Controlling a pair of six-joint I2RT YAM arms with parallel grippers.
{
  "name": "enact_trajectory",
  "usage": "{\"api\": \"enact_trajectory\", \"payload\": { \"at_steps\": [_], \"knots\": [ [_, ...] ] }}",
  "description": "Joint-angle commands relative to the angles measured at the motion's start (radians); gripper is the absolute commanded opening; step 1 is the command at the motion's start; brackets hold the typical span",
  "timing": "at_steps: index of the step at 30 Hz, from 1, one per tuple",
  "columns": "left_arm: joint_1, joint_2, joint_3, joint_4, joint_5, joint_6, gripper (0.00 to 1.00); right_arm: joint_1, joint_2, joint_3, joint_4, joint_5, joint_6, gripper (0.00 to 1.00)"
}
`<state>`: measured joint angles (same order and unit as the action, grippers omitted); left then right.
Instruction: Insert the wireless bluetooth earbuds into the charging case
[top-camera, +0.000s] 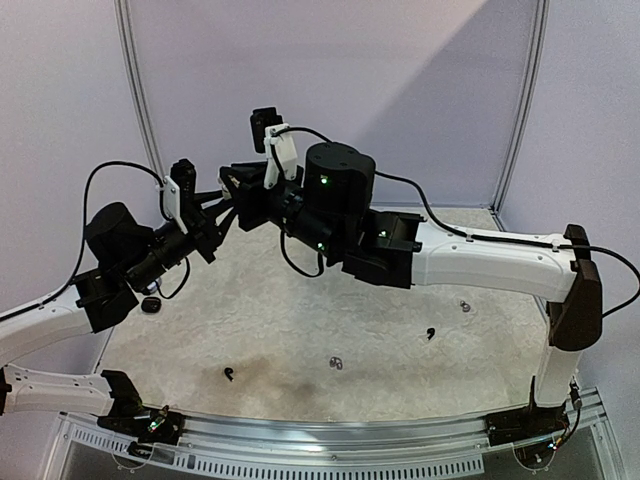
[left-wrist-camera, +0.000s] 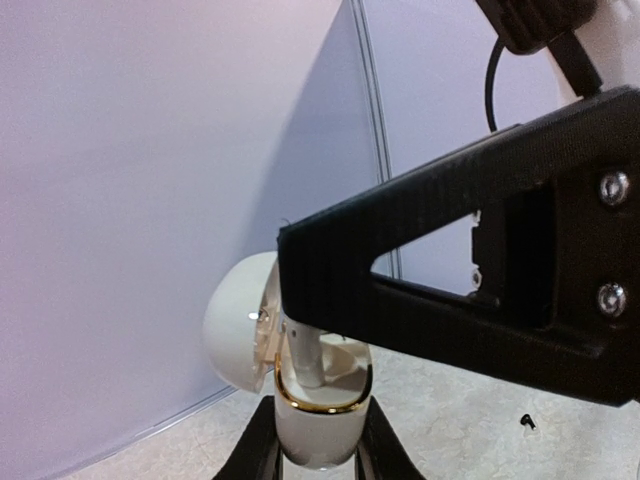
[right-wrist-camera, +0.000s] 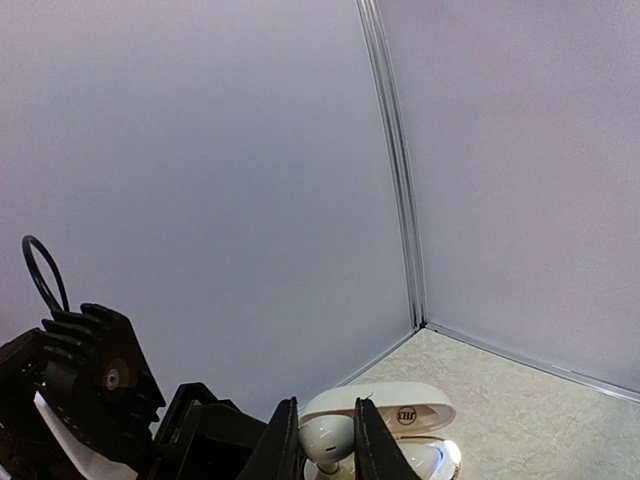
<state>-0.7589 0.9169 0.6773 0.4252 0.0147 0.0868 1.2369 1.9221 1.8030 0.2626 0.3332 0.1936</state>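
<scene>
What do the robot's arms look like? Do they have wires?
Both arms have smooth white tubes joined by chunky black joints with tiny green lights. Thin black cables loop along them. The left gripper and right gripper have black fingers.

I see soft, even light in my top view, a diagonal shadow splitting the back wall (top-camera: 330, 80) into pale and dim halves, faint shadows on the worktop (top-camera: 300, 320), while both wrist views bend the corner post (right-wrist-camera: 395, 170).

charging case (left-wrist-camera: 315, 425) — white, gold-rimmed, lid open | white earbud (left-wrist-camera: 305, 362) — stem inside its rim
</scene>
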Motion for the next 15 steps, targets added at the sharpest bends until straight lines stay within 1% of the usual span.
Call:
{"api": "enact_trajectory", "payload": {
  "at_steps": [1,8,15],
  "knots": [
    [0.004,-0.010,0.004,0.047,-0.009,0.013,0.00,-0.003,0.002,-0.029,-0.069,0.057,-0.007,0.17],
    [0.004,-0.009,0.002,0.044,-0.009,0.015,0.00,-0.003,-0.010,-0.044,-0.062,0.075,0.004,0.17],
    [0.004,-0.012,0.001,0.045,-0.011,0.014,0.00,-0.002,-0.013,-0.052,-0.061,0.079,0.007,0.20]
  ]
}}
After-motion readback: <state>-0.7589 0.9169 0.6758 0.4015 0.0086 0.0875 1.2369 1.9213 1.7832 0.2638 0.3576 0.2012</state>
